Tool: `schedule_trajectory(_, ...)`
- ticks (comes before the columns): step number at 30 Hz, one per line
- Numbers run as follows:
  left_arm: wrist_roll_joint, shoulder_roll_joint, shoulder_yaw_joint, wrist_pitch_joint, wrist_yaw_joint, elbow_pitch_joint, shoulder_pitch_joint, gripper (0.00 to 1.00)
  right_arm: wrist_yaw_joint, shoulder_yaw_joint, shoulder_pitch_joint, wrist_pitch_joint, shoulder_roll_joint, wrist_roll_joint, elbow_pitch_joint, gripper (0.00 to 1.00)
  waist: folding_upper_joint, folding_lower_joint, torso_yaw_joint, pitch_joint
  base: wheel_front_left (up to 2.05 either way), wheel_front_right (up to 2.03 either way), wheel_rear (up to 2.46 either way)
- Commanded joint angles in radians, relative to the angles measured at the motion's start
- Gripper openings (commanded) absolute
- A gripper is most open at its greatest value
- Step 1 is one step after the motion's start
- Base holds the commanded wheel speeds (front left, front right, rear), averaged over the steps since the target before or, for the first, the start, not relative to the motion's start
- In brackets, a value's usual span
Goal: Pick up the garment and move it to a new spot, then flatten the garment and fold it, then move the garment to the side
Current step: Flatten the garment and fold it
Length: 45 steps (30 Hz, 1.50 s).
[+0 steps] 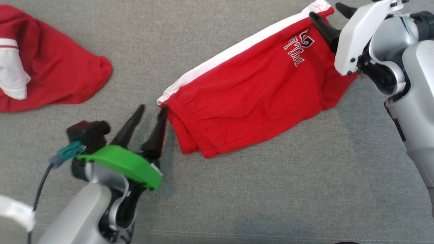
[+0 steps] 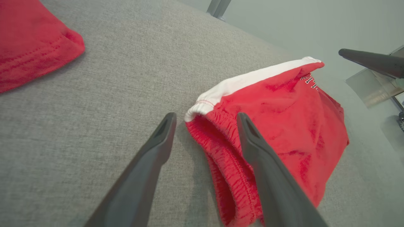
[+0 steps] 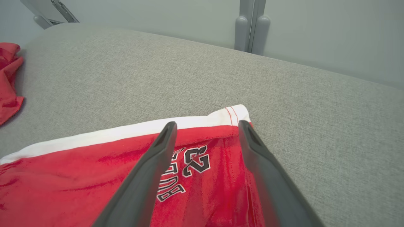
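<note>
The garment is a pair of red shorts with a white side stripe and black-and-white lettering. It lies folded and slanted across the grey fabric surface. My left gripper stands open at the waistband end. In the left wrist view, the left gripper straddles the white waistband corner of the shorts. My right gripper is open over the leg-hem end. In the right wrist view, the right gripper hangs above the hem corner and the lettering of the shorts.
A second red garment with white trim lies crumpled at the far left, apart from the shorts, and its edge is near my left gripper. The surface's far edge and a grey post stand behind the hem end.
</note>
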Motion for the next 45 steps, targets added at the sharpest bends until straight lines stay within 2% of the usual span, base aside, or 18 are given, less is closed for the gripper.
schedule_trajectory(1, 0.039, 0.034, 0.010, -0.029, 0.028, -0.029, 0.028, 1.00, 0.000, 0.007, 0.025, 0.010, -0.008, 0.010, -0.023, 1.00, 0.0000, 0.0000, -0.034, -0.056, 0.00, 0.00, 0.00)
schedule_trajectory(2, 0.089, 0.071, 0.014, -0.057, 0.057, -0.053, 0.038, 1.00, 0.000, 0.008, 0.036, 0.019, -0.018, 0.007, -0.040, 1.00, 0.0000, 0.0000, -0.039, -0.065, 0.00, 0.00, 0.00)
schedule_trajectory(6, 0.166, 0.126, 0.033, -0.126, 0.139, -0.123, 0.112, 1.00, 0.000, 0.003, 0.082, 0.050, -0.061, -0.025, -0.089, 1.00, 0.0000, 0.0000, -0.039, -0.081, 0.00, 0.00, 0.00)
schedule_trajectory(8, 0.194, 0.148, 0.042, -0.146, 0.157, -0.142, 0.130, 1.00, 0.000, -0.023, 0.102, 0.062, -0.074, -0.049, -0.093, 1.00, 0.0000, 0.0000, -0.031, -0.076, 0.00, 0.00, 0.00)
schedule_trajectory(10, 0.218, 0.145, 0.044, -0.164, 0.164, -0.155, 0.148, 1.00, 0.000, -0.042, 0.125, 0.074, -0.078, -0.071, -0.088, 1.00, 0.0000, 0.0000, -0.018, -0.066, 0.00, 0.00, 0.00)
schedule_trajectory(18, 0.291, 0.081, 0.071, -0.196, 0.135, -0.140, 0.155, 1.00, 0.000, -0.116, 0.159, 0.096, -0.069, -0.125, -0.019, 1.00, 0.0000, 0.0000, 0.051, -0.006, 0.00, 0.00, 0.00)
schedule_trajectory(23, 0.341, 0.024, 0.109, -0.197, 0.099, -0.107, 0.163, 1.00, 0.000, -0.138, 0.160, 0.107, -0.062, -0.104, 0.046, 1.00, 0.0000, 0.0000, 0.084, -0.005, 0.00, 0.00, 0.00)
schedule_trajectory(32, 0.398, -0.041, 0.178, -0.197, 0.027, -0.055, 0.197, 1.00, 0.000, -0.159, 0.181, 0.181, -0.044, -0.037, 0.140, 1.00, 0.0000, 0.0000, 0.111, -0.039, 0.00, 0.00, 0.00)
schedule_trajectory(33, 0.400, -0.047, 0.185, -0.197, 0.020, -0.048, 0.201, 1.00, 0.000, -0.163, 0.183, 0.186, -0.038, -0.020, 0.145, 0.34, 0.0000, 0.0000, 0.111, -0.043, 0.00, 0.00, 0.00)
schedule_trajectory(34, 0.406, -0.049, 0.191, -0.197, 0.012, -0.041, 0.205, 1.00, 0.000, -0.165, 0.186, 0.190, -0.032, 0.003, 0.146, 0.00, 0.0000, 0.0000, 0.109, -0.048, 0.00, 0.00, 0.00)
schedule_trajectory(38, 0.415, -0.060, 0.210, -0.197, -0.010, -0.021, 0.221, 1.00, 0.000, -0.176, 0.197, 0.194, -0.023, 0.057, 0.139, 0.00, 0.0000, 0.0000, 0.092, -0.069, 0.00, 0.00, 0.00)
schedule_trajectory(45, 0.420, -0.061, 0.244, -0.197, -0.050, 0.030, 0.277, 1.00, 0.000, -0.255, 0.260, 0.204, -0.006, 0.149, 0.133, 0.00, 0.0000, 0.0000, 0.011, -0.157, 0.00, 0.00, 0.00)
